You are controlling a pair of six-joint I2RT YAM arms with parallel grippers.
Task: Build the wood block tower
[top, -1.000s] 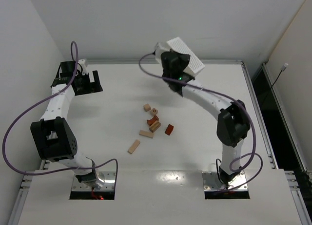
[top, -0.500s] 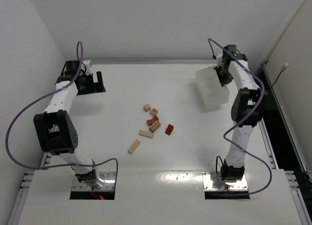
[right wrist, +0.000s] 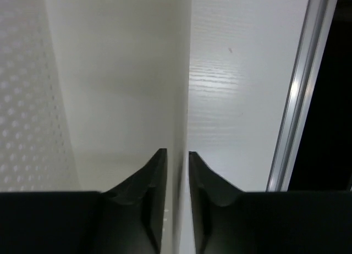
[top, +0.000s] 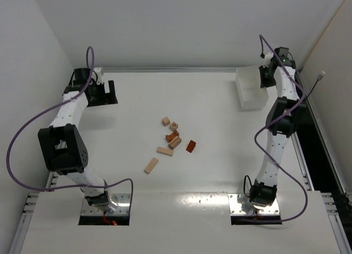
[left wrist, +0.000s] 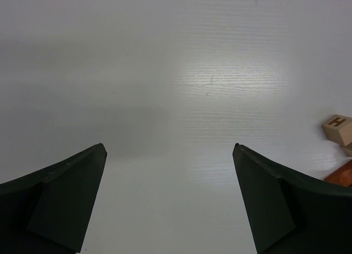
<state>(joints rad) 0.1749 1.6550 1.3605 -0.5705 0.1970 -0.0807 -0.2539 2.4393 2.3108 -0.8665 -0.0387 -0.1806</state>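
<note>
Several wood blocks lie loose in the middle of the table: two tan cubes [top: 165, 121] [top: 174, 125], a reddish and tan pair touching [top: 173, 139], a reddish-brown block [top: 191, 146] and two tan bars [top: 164, 151] [top: 150, 165]. No tower stands. My left gripper [top: 104, 93] is open and empty at the far left; its wrist view [left wrist: 169, 147] shows a tan cube [left wrist: 336, 127] and a reddish block [left wrist: 344, 174] at the right edge. My right gripper [top: 264, 78] is shut on the wall [right wrist: 177, 100] of the white tray [top: 250, 92] at the far right corner.
The table's metal edge rail [right wrist: 297, 100] runs just right of the tray, with a dark drop beyond it. White walls close the back and left sides. A cable [top: 313, 86] hangs at the right wall.
My right arm has swung the white tray from above the table's middle back to the far right corner and lowered it there. The left gripper has barely shifted. The blocks have not moved.
</note>
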